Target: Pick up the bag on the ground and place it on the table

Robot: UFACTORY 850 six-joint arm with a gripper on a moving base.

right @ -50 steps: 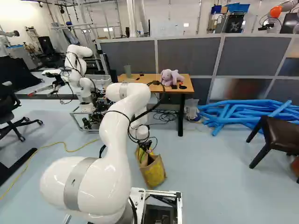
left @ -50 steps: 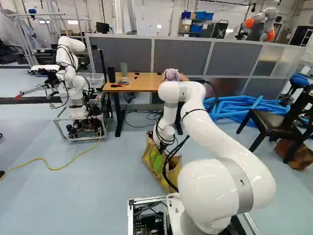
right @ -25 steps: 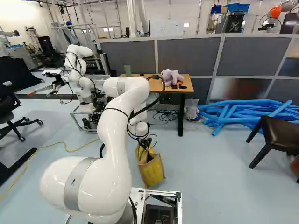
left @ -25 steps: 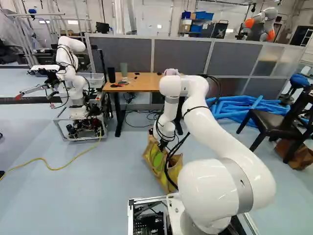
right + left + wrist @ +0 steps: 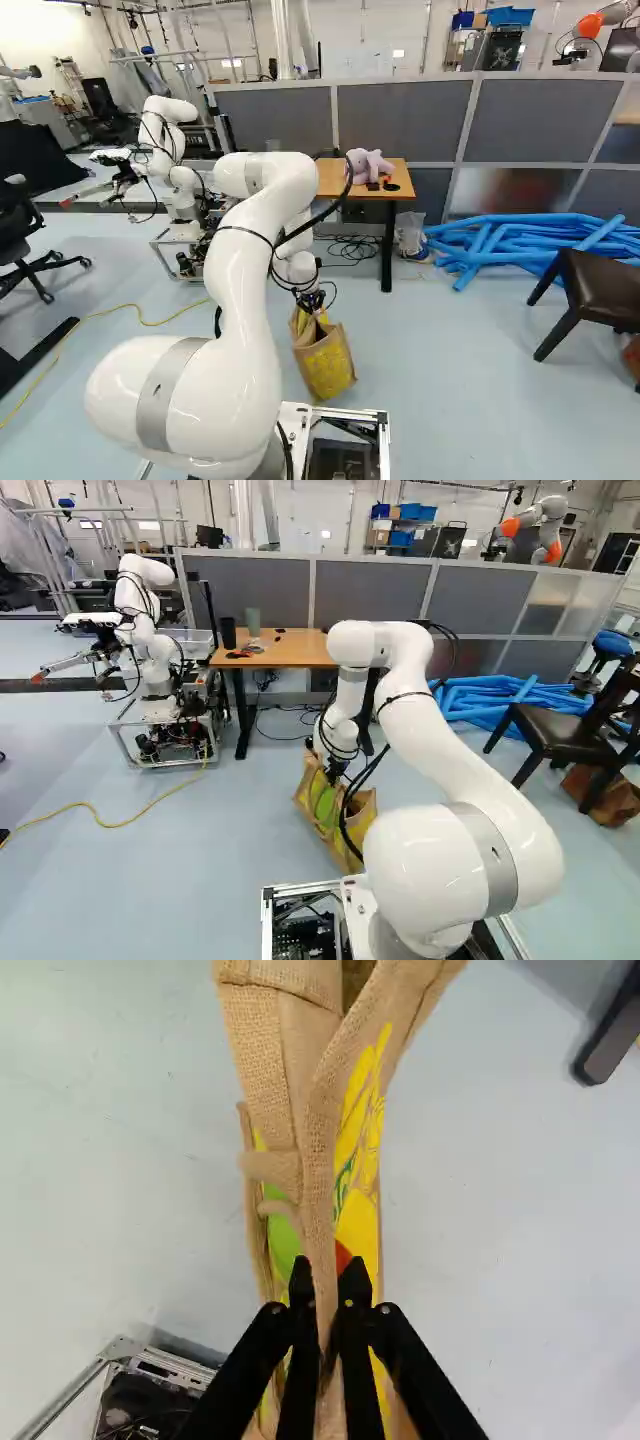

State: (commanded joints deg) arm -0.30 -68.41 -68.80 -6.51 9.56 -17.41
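The tan bag (image 5: 325,815), with green and yellow print, is below the arm, close ahead of the base; in the right base view the bag (image 5: 325,365) leans a little. I cannot tell if its bottom touches the floor. At its top edge is my gripper (image 5: 335,771). In the wrist view the gripper (image 5: 328,1278) is shut on a fold of the bag (image 5: 362,1175), a narrow tan strip pinched between both fingers. The wooden table (image 5: 335,180) stands farther ahead, partly hidden behind the arm.
A purple plush toy (image 5: 368,164) and small dark items lie on the table. Another robot (image 5: 150,650) stands left of the table. Blue foam tubes (image 5: 530,240) and a dark chair (image 5: 598,290) are to the right. A yellow cable (image 5: 105,822) crosses the floor at the left.
My arm has risen against its lowest joint, and the gripper has come up slightly. The bag's upper part has shifted a little with it. The base has not moved.
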